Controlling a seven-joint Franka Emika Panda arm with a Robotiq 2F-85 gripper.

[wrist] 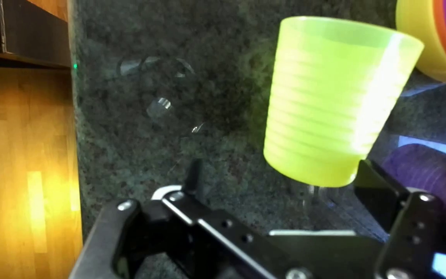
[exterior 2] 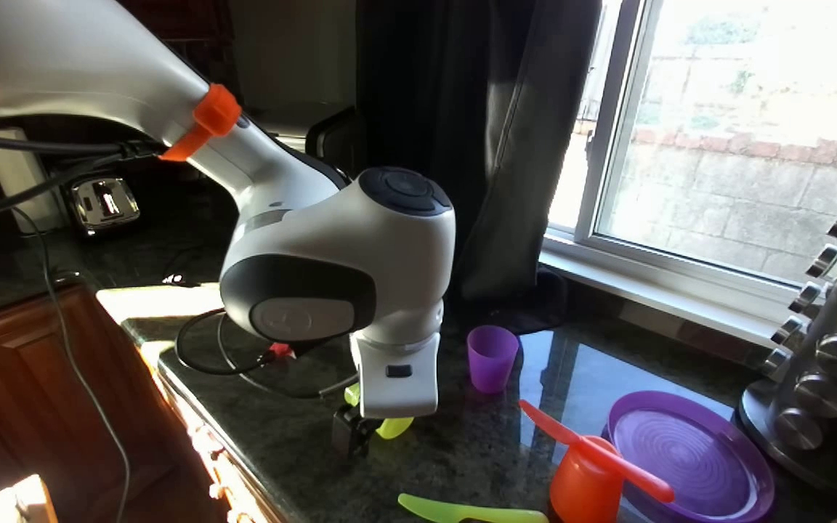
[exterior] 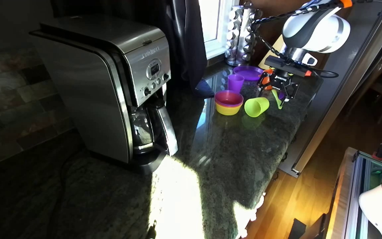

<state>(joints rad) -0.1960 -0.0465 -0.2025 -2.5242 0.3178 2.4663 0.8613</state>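
My gripper [wrist: 280,169] is open, with nothing between its fingers. It also shows in both exterior views [exterior: 275,94] [exterior 2: 352,434]. A yellow-green cup [wrist: 331,104] lies on its side ahead of the fingers, its narrow base toward me. One fingertip overlaps the base's edge in the wrist view; I cannot tell whether they touch. The cup shows in an exterior view [exterior: 256,107] and is mostly hidden by the arm in an exterior view [exterior 2: 395,427]. Stacked bowls [exterior: 228,103], yellow outermost, sit beside it. A purple cup [exterior: 235,83] stands upright behind them.
A green knife [exterior 2: 469,511] lies on the dark counter. An orange utensil [exterior 2: 636,473] rests across an orange cup [exterior 2: 584,490]. Beside them are a purple plate [exterior 2: 687,457] and a spice rack [exterior 2: 822,363]. A coffee maker [exterior: 111,83] stands farther along; the counter's edge [wrist: 76,155] drops to the floor.
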